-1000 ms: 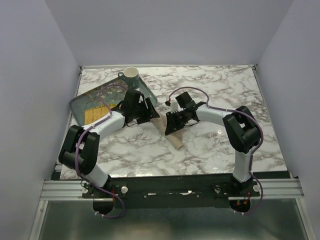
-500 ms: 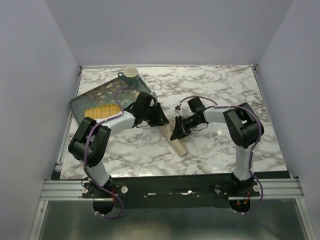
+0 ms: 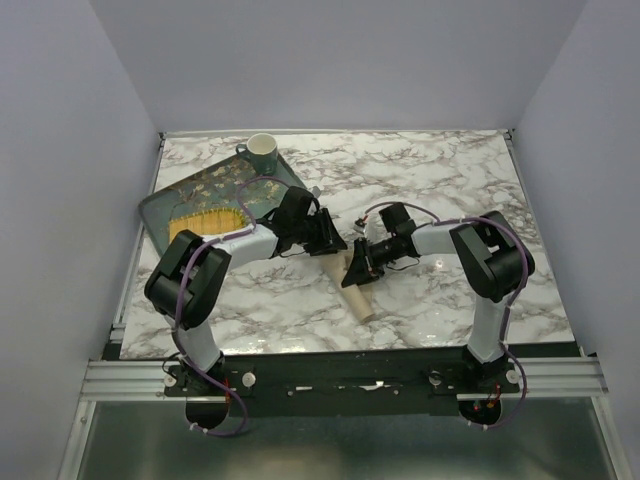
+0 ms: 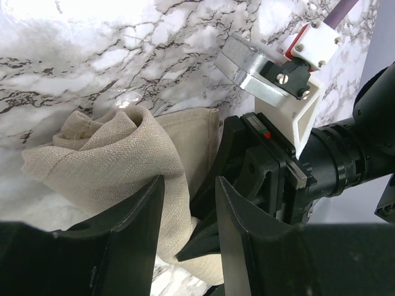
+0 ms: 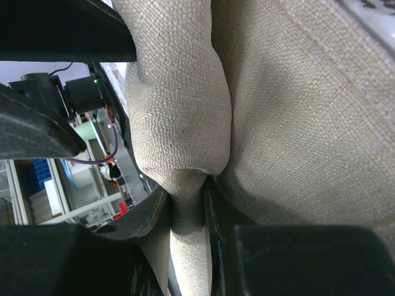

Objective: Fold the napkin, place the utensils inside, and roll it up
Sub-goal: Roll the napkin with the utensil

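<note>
You face plain pale walls (image 3: 330, 60) on three sides, marble table (image 3: 430, 170), metal rail (image 3: 340, 378) along near edge.

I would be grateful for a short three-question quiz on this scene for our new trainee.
1. True or false: the right gripper is shut on a fold of the napkin.
2. The napkin is: A spread flat; B rolled up; C crumpled into a ball.
3. Is the spoon visible in any view?
Key: 1 true; 2 B; 3 no.
</note>
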Controlling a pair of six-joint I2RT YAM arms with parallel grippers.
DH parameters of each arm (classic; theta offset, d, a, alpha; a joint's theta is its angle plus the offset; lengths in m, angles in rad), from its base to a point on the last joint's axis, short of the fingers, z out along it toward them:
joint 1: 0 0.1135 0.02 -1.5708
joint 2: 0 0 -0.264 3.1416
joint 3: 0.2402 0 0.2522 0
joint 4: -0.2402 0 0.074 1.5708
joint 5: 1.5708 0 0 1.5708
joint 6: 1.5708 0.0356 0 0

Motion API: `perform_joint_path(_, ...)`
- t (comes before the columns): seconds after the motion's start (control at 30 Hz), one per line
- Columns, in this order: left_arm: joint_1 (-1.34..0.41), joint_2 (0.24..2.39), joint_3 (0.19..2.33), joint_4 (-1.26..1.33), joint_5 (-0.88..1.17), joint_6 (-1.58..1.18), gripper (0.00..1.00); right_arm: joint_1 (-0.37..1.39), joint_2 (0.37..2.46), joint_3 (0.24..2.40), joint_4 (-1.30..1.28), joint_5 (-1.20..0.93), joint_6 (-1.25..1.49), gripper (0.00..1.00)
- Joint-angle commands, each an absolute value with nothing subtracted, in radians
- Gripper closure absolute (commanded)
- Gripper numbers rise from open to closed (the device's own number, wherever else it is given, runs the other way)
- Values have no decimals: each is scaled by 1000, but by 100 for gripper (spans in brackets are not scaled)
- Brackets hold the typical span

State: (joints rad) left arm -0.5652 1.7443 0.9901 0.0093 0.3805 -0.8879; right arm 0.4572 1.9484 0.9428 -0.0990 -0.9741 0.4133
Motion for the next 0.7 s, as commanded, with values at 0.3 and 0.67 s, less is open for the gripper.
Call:
perform_joint_path(0.3, -569, 1827, 1008, -48, 265, -847, 60, 466, 1803, 950, -288, -688, 364, 56)
perform_joint_path(0.67, -552, 1805, 1000, -41, 314, -877, 62, 773, 1543, 1019, -434, -66, 383, 39)
